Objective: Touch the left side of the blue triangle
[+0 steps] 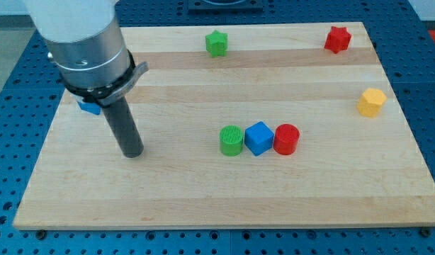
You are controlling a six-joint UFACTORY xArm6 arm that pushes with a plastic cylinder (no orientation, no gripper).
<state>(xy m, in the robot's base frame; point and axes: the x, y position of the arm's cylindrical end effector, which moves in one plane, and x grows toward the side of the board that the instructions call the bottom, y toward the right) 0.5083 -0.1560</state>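
Note:
The blue triangle [88, 108] lies near the board's left edge, mostly hidden behind my arm; only a small blue corner shows. My tip [134, 152] rests on the board below and to the right of that blue triangle, a short way apart from it. The dark rod rises from the tip up into the grey arm housing at the view's top left.
A green cylinder [232, 140], blue cube [258, 138] and red cylinder [286, 139] stand in a touching row at the middle. A green star [216, 43] is at the top, a red star [337, 39] at the top right, a yellow hexagon block [371, 102] at the right.

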